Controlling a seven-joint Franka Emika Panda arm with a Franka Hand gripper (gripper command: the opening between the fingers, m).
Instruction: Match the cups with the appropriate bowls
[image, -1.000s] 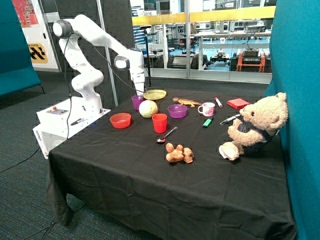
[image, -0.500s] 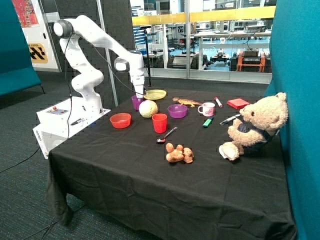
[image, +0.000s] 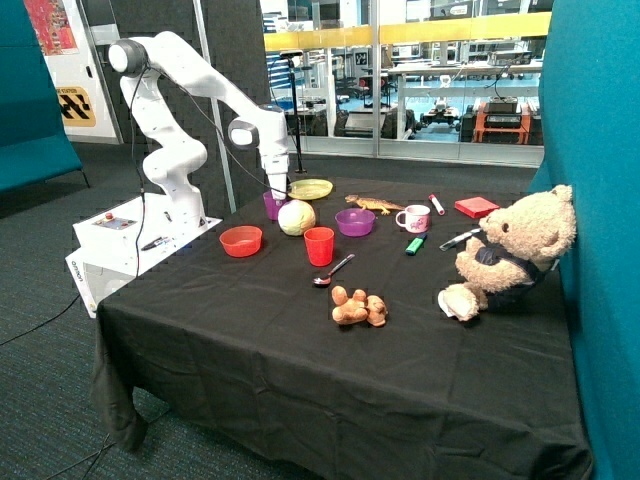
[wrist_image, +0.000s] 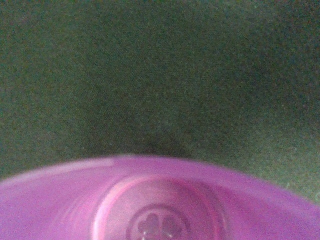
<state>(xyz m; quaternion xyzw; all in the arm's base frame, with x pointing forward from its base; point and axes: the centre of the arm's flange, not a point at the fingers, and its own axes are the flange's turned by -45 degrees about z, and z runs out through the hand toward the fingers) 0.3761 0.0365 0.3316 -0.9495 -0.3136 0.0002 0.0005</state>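
Pincer (image: 277, 190) down at the purple cup (image: 273, 205), right over its rim near the far corner of the counter (image: 330, 370); spread or pinched, cannot tell, fingers hidden from both cameras. Bottom of wrist view filled with the cup's open mouth (wrist_image: 160, 200), moulded base showing, dark cloth beyond. Stands upright beside the pale round ball (image: 296, 217), just in front of the yellow-green plate (image: 310, 188). Purple bowl (image: 355, 222) waiting on the other side of the ball, empty by the look of it. Red cup (image: 319, 246) alone nearer the front edge, red bowl (image: 241, 241) well apart from it, also empty. Looks like step one, securing the purple cup; nothing matched yet. Next, probably: grip on the wall, lift clear of the ball, carry across to the purple bowl without clipping the ball.
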